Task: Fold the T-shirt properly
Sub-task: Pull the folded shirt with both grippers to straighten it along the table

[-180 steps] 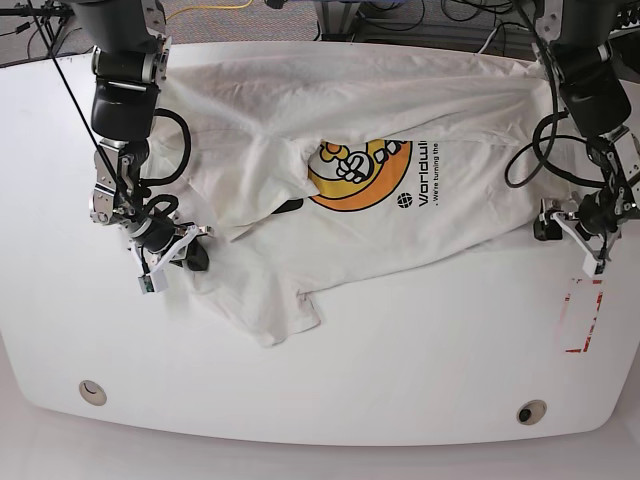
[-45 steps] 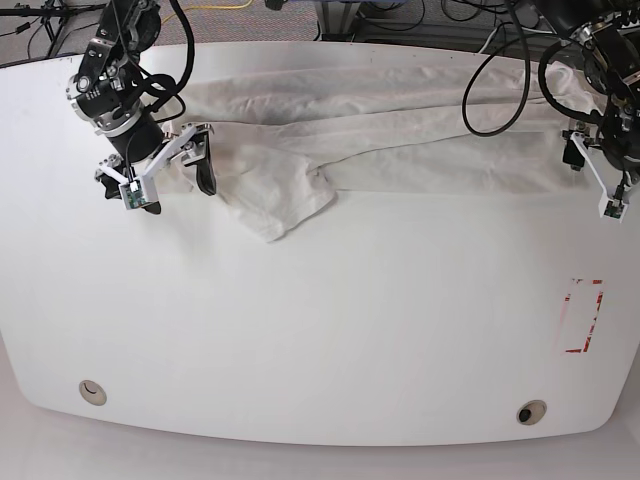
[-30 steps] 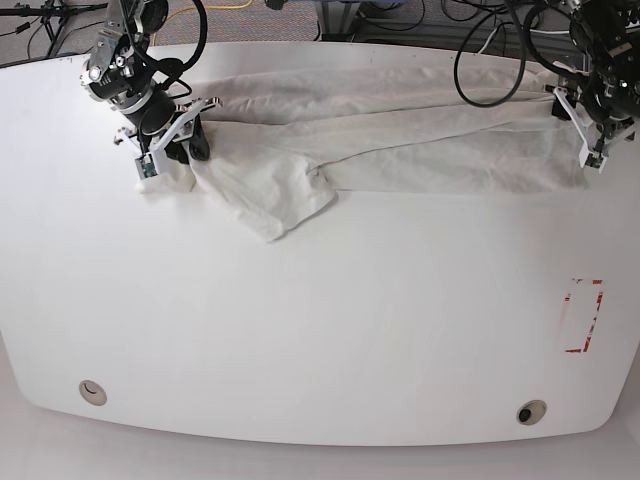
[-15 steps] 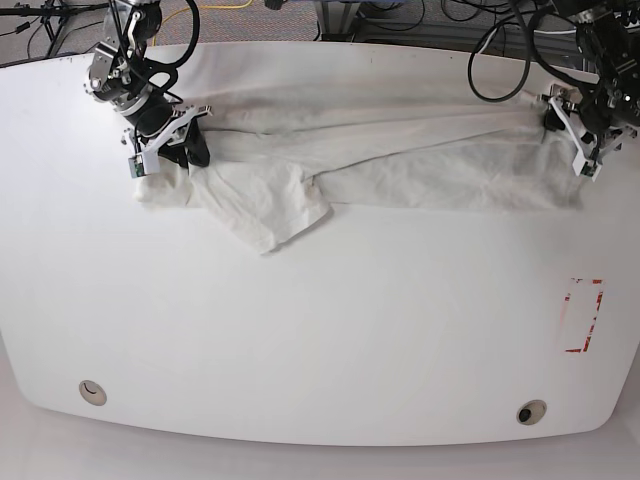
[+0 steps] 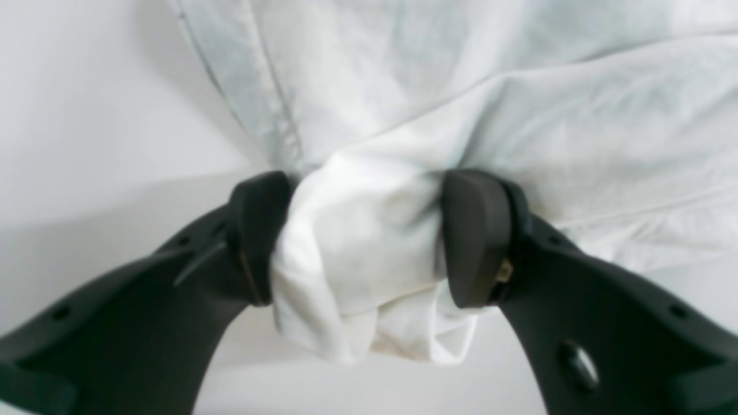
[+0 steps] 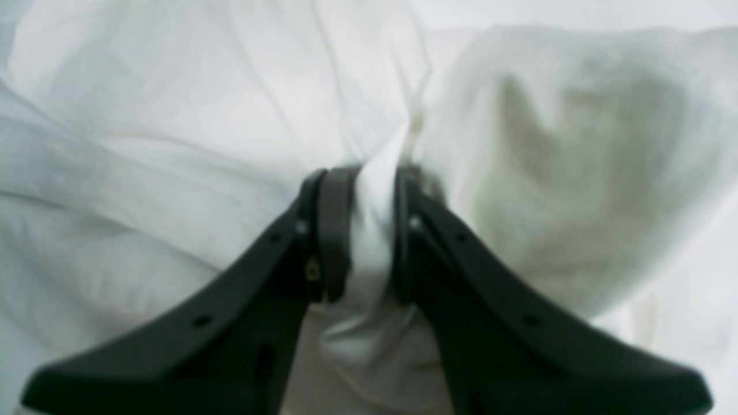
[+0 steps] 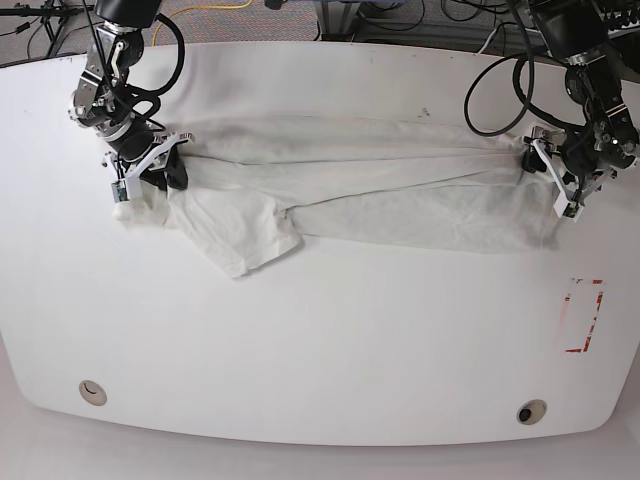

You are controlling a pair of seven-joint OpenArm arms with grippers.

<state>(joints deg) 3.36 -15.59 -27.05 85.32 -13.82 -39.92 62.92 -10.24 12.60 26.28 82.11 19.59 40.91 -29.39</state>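
You have the broad white oval table (image 7: 330, 350) before you, and across its far half lies the large off-white cotton T-shirt (image 7: 380, 185), stretched into a long horizontal band with one sleeve (image 7: 240, 235) splayed toward you near the base view's left end. No printed graphic shows, so I judge the printed face is turned under or folded inside.

Your left gripper (image 5: 360, 242) is closed on a thick bunched wad of the shirt's edge, its jaws standing fairly wide around the cloth; in the base view it sits at the band's right end (image 7: 555, 185). Your right gripper (image 6: 366, 230) pinches a thin pleat of fabric, jaws nearly together, at the band's other end (image 7: 145, 170).

By my reading, you are mid-way through a lengthwise fold, holding both ends taut. The next move probably calls for lowering both ends evenly, letting go, then tucking in the stray sleeve so the band becomes a clean rectangle.
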